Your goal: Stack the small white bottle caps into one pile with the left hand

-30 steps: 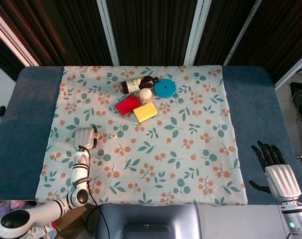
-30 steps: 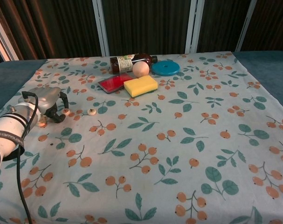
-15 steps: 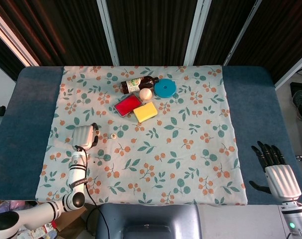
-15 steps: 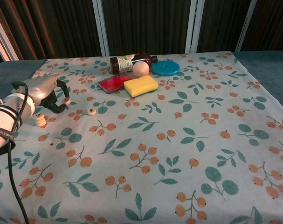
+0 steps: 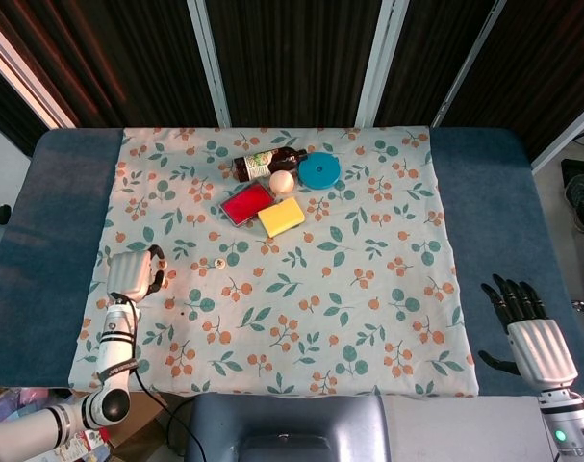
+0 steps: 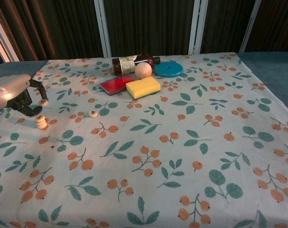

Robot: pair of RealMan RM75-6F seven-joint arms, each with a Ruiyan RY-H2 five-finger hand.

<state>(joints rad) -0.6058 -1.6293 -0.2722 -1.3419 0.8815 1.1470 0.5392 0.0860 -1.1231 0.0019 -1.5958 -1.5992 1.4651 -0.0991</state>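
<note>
Since the earlier frames the left hand (image 6: 13, 92) has drawn back leftward off the small stack of caps (image 6: 40, 122), which now stands alone on the floral cloth (image 6: 181, 156) just right of it. Its fingers are curled inward and hold a single cap. A single loose cap (image 6: 93, 113) lies right of the stack. Farther off sit a red case (image 6: 116, 83), yellow sponge (image 6: 143, 87), brown bottle (image 6: 134, 61), pale ball (image 6: 143, 70) and blue lid (image 6: 168, 69). At the near right, the right hand (image 5: 530, 332) rests with fingers spread, empty.
</note>
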